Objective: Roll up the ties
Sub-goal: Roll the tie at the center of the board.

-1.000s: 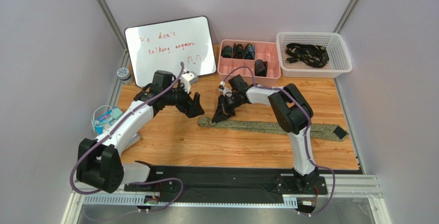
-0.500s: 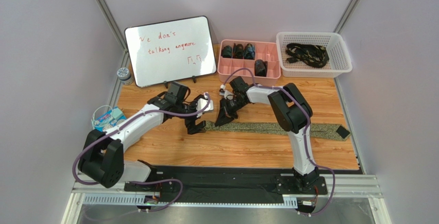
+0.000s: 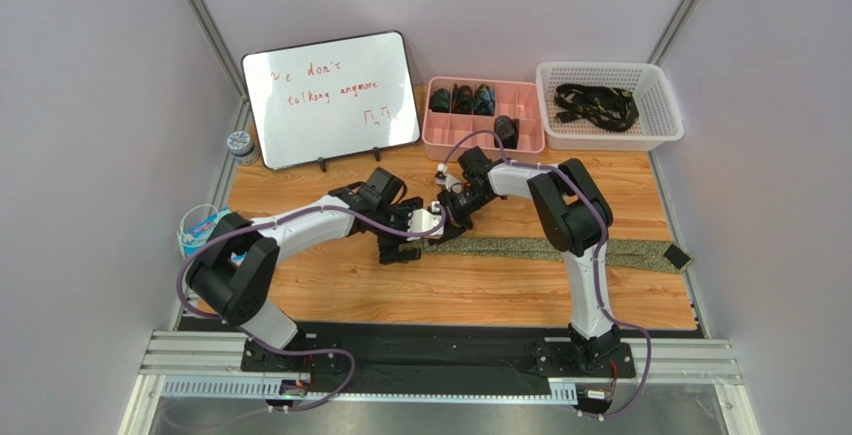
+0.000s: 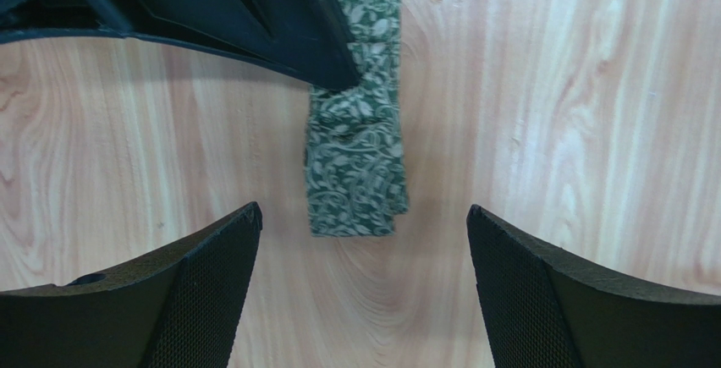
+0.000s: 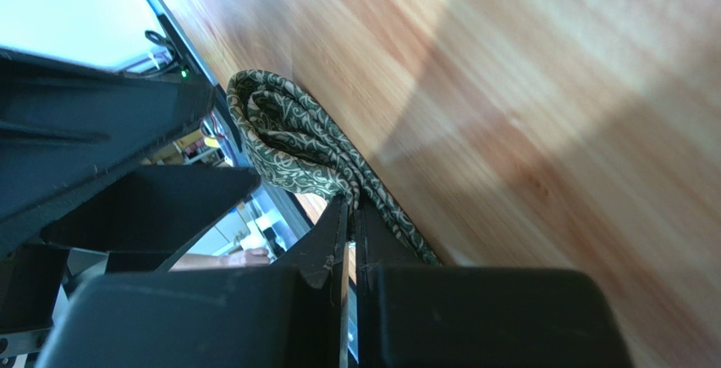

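Lying across the middle of the worktop, the green tie runs lengthwise from beside the two claws out to the right edge, where its black end rests. You can see in the left wrist view that the tie's left end is doubled over on itself, flat on the wood. Your right claw is closed on that folded end: from its own camera the fingertips meet with the patterned cloth pinched between them and looping out ahead. Your left claw hangs just left of it with its jaws spread wide and nothing in them; the left wrist view shows that claw straddling the folded end, one finger on each side and neither touching it, with the right claw's dark tip pressing on the cloth further along.

Along the far edge you have a whiteboard with red writing, a pink tray with dark rolls in its compartments, and a white basket in the far right corner holding the black ties.
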`<state>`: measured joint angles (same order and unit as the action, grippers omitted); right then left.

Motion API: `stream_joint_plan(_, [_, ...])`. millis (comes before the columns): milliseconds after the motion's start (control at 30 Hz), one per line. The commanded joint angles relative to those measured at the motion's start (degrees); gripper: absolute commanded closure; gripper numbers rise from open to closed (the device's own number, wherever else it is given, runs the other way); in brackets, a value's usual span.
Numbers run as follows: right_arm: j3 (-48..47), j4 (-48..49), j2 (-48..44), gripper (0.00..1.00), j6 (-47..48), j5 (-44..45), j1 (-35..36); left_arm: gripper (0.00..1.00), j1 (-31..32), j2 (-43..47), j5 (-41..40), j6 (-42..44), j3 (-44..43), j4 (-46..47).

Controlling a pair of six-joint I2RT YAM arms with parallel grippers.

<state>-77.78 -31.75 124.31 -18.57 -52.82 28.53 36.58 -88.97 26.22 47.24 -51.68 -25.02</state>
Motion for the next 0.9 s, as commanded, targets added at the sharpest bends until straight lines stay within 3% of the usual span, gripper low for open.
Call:
stream_joint_plan(0, [1.31,-2.0,-2.76,1.0,4.24,0.0,-0.58,0.05,1.83,-3.31,-4.94,2.15,-5.0,1.12])
stream_joint_plan(233, [1.14,-1.91,-2.76,1.0,4.33,-0.71,-0.94,0.08,4.82,-6.04,-5.47,2.85,-8.26,-0.82])
stream_joint_plan(467, [0.79,-1.83,-3.02,0.98,3.8,-1.59,-1.64,0.23,6.75,-8.84,-6.88,2.68,-9.75,-4.68])
stream_joint_plan(633, [0.87,-1.83,-3.11,0.96,3.98,-2.46,-1.73,0.24,6.84,-9.73,-8.46,1.98,-10.02,-5.04])
stream_joint_plan(867, [0.79,-2.18,-2.76,0.91,4.24,-4.05,-1.73,0.5,7.63,-13.07,-11.45,0.66,-12.39,-5.57])
